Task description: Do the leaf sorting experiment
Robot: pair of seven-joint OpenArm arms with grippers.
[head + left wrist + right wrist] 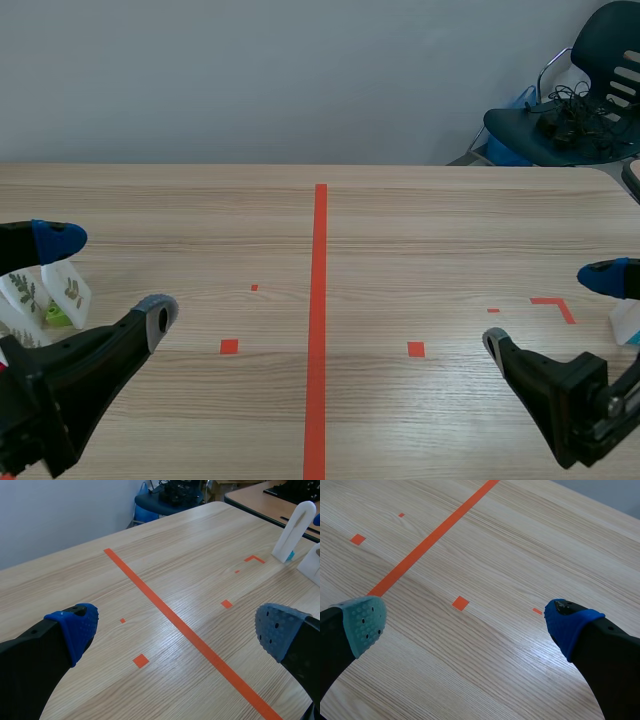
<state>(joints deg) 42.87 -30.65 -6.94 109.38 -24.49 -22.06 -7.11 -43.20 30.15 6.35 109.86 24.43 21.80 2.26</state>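
Currently your left hand (105, 277) hangs spread just beside the translucent white plastic leaf cards (68, 290) at the left edge of the smooth pale wood-grain worktop (400, 230), probably staged within reach. Your right hand (550, 310) is spread too, near a rounded white plastic stand (624, 320).

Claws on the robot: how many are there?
2. The left gripper sits low at the table's left side, the right gripper low at its right; both open, empty.
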